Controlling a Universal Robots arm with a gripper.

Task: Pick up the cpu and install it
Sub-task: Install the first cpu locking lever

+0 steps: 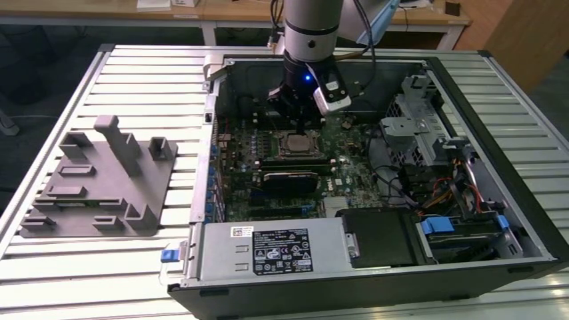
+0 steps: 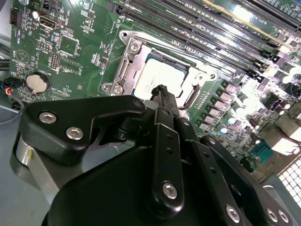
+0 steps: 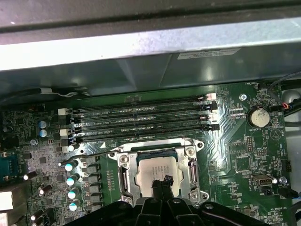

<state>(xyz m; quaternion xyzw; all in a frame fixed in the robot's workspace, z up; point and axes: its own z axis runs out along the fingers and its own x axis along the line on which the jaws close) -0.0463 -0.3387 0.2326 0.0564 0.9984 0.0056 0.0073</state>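
Robotics lab or workshop: a robot arm [image 1: 311, 27] hangs over an opened computer case [image 1: 356, 297] lying on a slatted metal bench [image 1: 133, 73], its motherboard [image 1: 351, 177] directly beneath the gripper [image 3: 162, 181]. A grey fixture plate [image 1: 89, 193] sits well off to the exterior view's left of the gripper, and wooden desks [image 1: 240, 12] stand behind.

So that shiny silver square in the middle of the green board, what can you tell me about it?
That is the cpu: a small, flat, square chip with a pale metal top that catches the light. It lies flat inside the metal socket frame on the motherboard, next to the long memory slots. The frame borders it on every side that shows. The gripper is over one edge, hiding part of it; whether it touches the chip cannot be told.
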